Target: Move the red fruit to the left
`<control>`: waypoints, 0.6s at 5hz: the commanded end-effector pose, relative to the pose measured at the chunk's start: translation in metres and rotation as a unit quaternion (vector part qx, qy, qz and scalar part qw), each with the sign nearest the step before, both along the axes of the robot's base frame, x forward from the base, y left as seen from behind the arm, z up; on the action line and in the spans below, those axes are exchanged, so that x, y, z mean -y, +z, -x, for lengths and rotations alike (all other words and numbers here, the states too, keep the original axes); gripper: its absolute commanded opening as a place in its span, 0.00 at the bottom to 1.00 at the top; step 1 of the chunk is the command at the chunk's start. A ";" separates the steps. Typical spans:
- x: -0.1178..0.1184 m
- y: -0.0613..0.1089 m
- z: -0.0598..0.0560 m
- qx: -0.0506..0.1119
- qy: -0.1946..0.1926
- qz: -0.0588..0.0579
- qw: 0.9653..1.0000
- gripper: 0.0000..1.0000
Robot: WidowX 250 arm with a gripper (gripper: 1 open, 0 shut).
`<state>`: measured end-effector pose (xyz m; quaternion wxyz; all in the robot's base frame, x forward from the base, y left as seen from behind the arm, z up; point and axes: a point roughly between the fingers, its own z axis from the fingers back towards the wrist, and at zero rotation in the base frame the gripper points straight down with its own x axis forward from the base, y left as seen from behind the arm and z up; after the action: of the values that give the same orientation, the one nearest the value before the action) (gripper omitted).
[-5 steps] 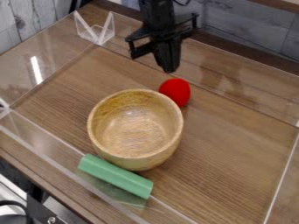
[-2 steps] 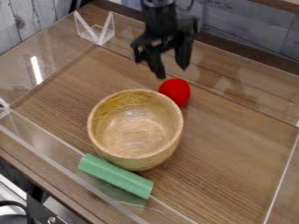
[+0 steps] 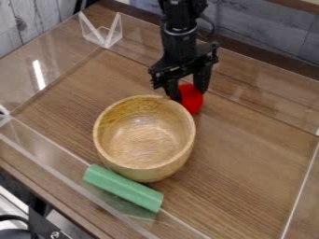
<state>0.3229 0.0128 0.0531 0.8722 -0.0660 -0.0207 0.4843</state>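
The red fruit (image 3: 191, 101) is a small bright-red ball lying on the wooden table just behind and to the right of the wooden bowl (image 3: 115, 110). My black gripper (image 3: 184, 90) points straight down over it, open, with one finger on each side of the fruit. The fingers hide the fruit's top, and I cannot tell whether they touch it.
The large wooden bowl stands empty in the middle. A long green block (image 3: 122, 189) lies in front of it near the front edge. Clear acrylic walls (image 3: 37, 70) ring the table, and a clear plastic stand (image 3: 100, 30) sits at the back left.
The gripper was shut above and behind the fruit. It has opened its fingers and come down so that they now straddle the fruit. The fruit, bowl and block have not moved.
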 end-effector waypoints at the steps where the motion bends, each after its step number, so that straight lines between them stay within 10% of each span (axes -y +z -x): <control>1: -0.016 0.027 -0.004 0.022 -0.002 0.015 1.000 0.00; 3: -0.070 0.046 -0.007 0.031 -0.005 0.045 0.999 0.00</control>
<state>0.3207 0.0826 0.0835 0.8658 -0.1151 0.0003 0.4870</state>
